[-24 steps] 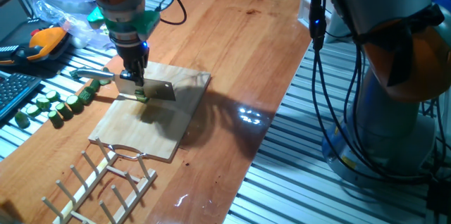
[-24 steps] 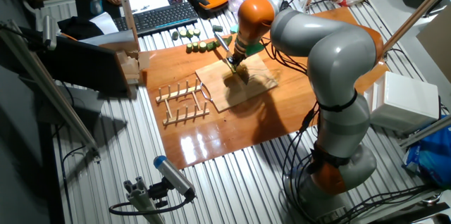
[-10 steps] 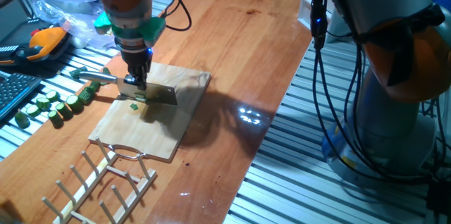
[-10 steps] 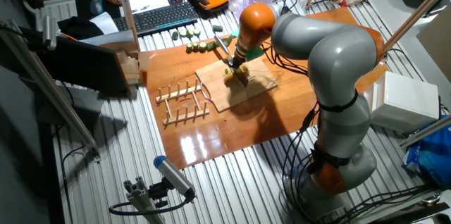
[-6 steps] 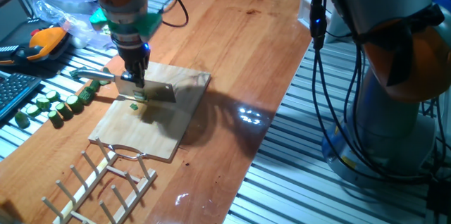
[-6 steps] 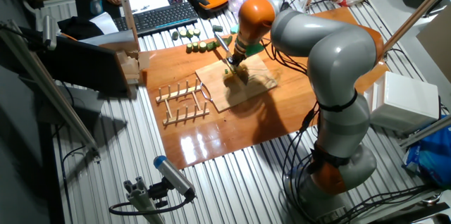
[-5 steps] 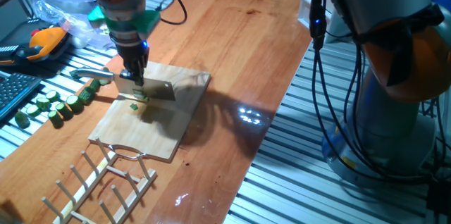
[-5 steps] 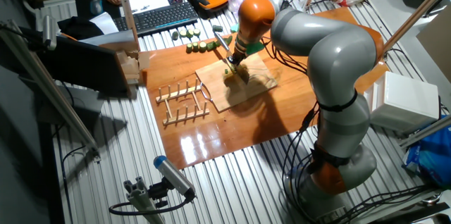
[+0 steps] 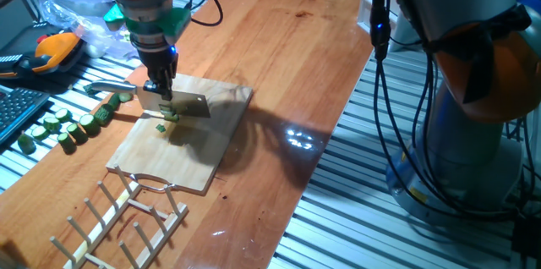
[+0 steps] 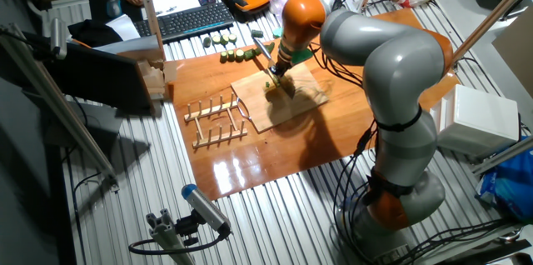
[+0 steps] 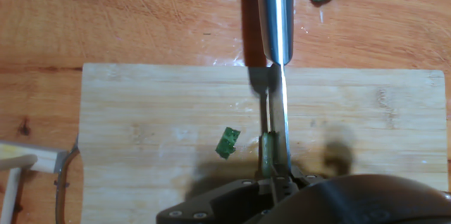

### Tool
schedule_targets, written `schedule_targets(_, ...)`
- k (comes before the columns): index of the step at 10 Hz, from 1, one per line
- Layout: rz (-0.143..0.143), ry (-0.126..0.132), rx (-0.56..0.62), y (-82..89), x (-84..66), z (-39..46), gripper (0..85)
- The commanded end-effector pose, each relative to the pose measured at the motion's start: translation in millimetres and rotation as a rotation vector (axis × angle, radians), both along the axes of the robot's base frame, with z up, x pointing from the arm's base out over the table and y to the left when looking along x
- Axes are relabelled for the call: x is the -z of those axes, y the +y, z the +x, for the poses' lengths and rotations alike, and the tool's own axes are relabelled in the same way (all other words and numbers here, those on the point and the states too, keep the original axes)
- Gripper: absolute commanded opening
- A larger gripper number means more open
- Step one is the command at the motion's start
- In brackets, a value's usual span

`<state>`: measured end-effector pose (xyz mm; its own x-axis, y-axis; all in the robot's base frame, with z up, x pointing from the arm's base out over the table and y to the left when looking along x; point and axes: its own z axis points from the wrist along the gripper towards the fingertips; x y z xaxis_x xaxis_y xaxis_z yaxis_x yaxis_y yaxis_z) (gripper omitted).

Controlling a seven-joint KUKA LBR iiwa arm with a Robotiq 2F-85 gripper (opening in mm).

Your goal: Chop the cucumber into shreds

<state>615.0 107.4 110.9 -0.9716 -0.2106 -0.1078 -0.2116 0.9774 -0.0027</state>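
The gripper [image 9: 159, 91] is clamped on the knife [image 11: 275, 13], and the blade is still down on the wooden board [image 11: 141, 111]. The cucumber [image 11: 270, 150] sits right against the blade edge, pale and thin. One of the shreds [image 11: 227, 142] lies just beside it, cut free. Chopping looks underway, with more strokes needed. Thicker chunks [image 9: 59, 125] wait off the board.

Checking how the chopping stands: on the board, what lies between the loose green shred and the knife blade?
Bare wood. In the hand view the loose shred lies apart from the knife, with only board between them; another cucumber piece sits against the blade.
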Motion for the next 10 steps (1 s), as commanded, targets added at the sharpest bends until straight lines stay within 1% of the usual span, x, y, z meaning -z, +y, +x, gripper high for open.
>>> schedule_targets(1,0.001,-0.002,-0.002,-0.4,2.6,0.2,0.0)
schedule_targets(3,0.013,-0.022,-0.003,-1.2,12.9,-3.0,0.0)
schedule_targets(5,0.018,-0.032,0.009,3.5,17.8,-8.2,0.0)
schedule_targets(6,0.019,-0.043,0.014,5.5,19.1,-10.5,0.0)
schedule_targets(7,0.020,-0.035,0.017,7.1,14.8,-9.8,0.0)
schedule_targets(9,0.013,-0.006,0.019,7.1,-0.7,-7.1,0.0)
schedule_targets(10,0.013,0.002,0.017,5.8,-4.8,-5.4,0.0)
